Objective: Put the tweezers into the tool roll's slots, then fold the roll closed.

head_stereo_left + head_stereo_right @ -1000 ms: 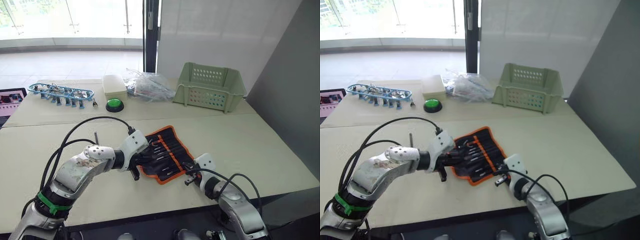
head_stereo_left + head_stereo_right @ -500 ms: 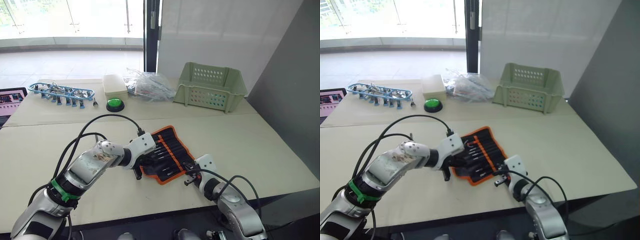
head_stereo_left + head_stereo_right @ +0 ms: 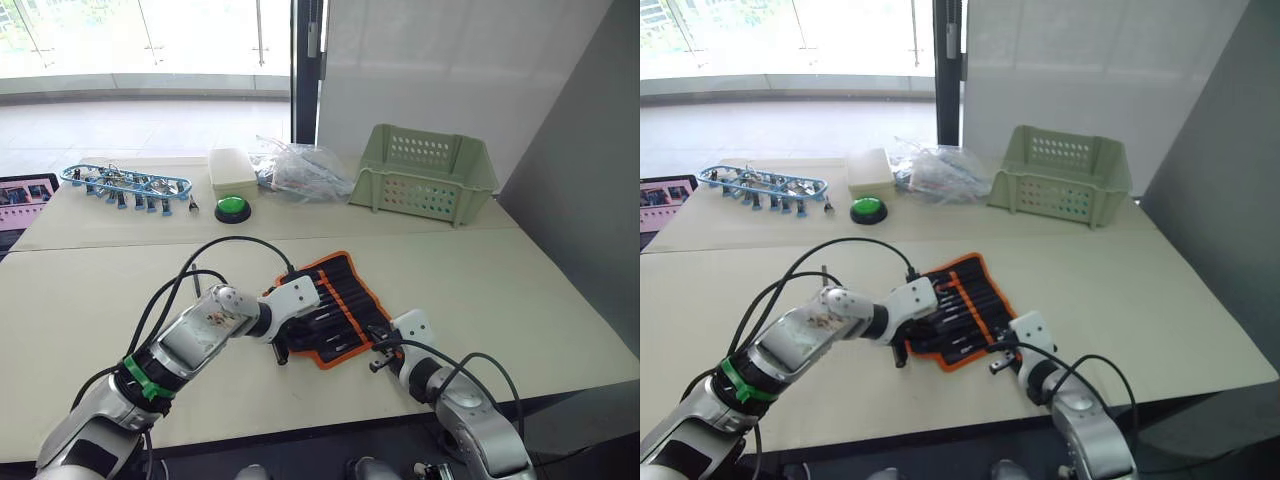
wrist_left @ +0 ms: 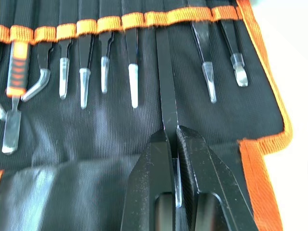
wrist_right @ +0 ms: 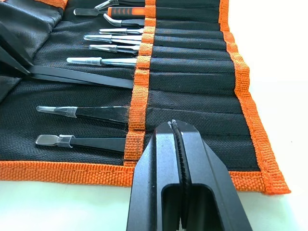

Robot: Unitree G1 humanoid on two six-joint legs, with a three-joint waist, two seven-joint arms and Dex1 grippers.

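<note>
The roll [image 3: 335, 308] lay open on the tabletop [image 3: 520, 290] at lower centre of the head view, most tweezers [image 5: 91, 113] already in its slots. The left tool [image 4: 172, 144] was clamped on one tweezer [image 4: 166, 86] whose far end sat in a slot. The right tool [image 5: 176, 132] was pressed closed, empty, at the roll's orange edge.

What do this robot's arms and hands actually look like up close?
Both arms are rounded silver-grey metal segments with white housings at the wrists, and loose black cables loop alongside them. The left arm wears a green band lower down and looks scuffed. The right arm has black joints. The left hand and right hand each have two tapered, glossy black fingers.
</note>
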